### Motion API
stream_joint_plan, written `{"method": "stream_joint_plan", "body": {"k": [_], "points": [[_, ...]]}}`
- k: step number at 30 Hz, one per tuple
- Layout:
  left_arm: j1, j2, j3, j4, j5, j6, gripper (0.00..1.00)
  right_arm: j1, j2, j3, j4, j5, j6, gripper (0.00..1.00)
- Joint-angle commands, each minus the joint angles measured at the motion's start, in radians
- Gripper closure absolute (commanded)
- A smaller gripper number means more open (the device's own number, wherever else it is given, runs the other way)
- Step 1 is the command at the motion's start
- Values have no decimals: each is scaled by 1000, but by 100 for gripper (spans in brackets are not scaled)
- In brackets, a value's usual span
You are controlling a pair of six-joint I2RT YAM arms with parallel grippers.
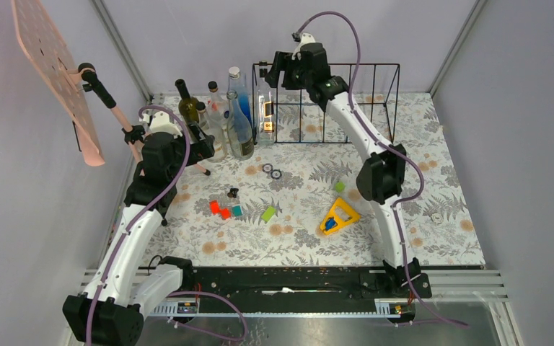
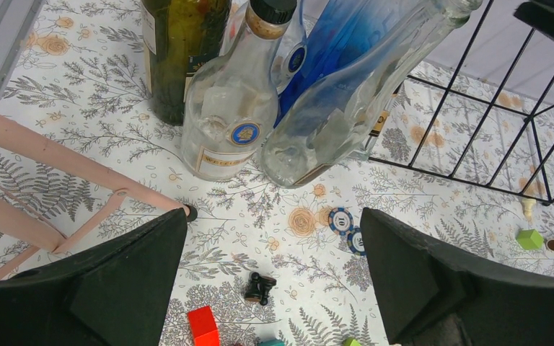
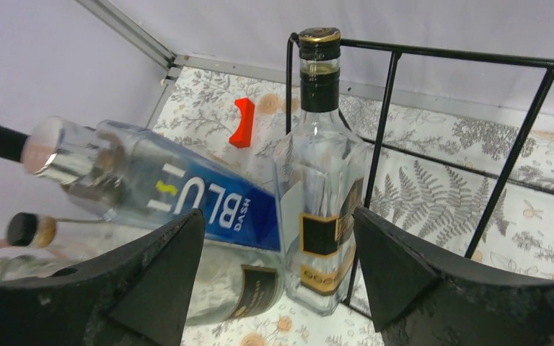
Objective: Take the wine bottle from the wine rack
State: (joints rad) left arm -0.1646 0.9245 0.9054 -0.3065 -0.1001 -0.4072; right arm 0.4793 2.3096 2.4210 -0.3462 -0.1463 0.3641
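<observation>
The wine rack [image 1: 346, 101] is a black wire frame at the back of the table; its bars also show in the right wrist view [image 3: 462, 52] and the left wrist view [image 2: 476, 184]. A clear wine bottle [image 1: 264, 108] with a black cap and a black and gold label [image 3: 321, 194] stands upright at the rack's left end. My right gripper [image 1: 278, 72] hovers high by that bottle's top. Its jaws [image 3: 278, 216] are apart, with the bottle's body seen between them and untouched. My left gripper [image 1: 203, 146] stands open [image 2: 274, 216] over bare table beside the loose bottles.
A cluster of bottles stands left of the rack: a dark green one [image 1: 186, 104], a blue and clear one [image 1: 239, 119] and others. A pink stand [image 1: 58, 72] leans at the left wall. Poker chips [image 1: 272, 171], red blocks [image 1: 220, 209], green blocks [image 1: 268, 213] and a yellow triangle [image 1: 337, 216] lie mid-table.
</observation>
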Motion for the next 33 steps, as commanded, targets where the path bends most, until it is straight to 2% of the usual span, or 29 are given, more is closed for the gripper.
{"method": "stream_joint_plan", "body": {"k": [1, 7, 13, 23, 33], "points": [[-1, 2, 1, 24, 27, 16, 1, 19, 49, 13, 215, 57, -56, 19], [4, 1, 3, 23, 40, 15, 1, 29, 165, 103, 334, 80, -67, 22], [5, 2, 3, 21, 52, 13, 1, 39, 242, 123, 461, 124, -90, 24], [7, 2, 4, 20, 59, 12, 1, 42, 334, 184, 520, 182, -89, 34], [13, 9, 8, 15, 71, 8, 1, 48, 391, 230, 546, 201, -72, 34]]}}
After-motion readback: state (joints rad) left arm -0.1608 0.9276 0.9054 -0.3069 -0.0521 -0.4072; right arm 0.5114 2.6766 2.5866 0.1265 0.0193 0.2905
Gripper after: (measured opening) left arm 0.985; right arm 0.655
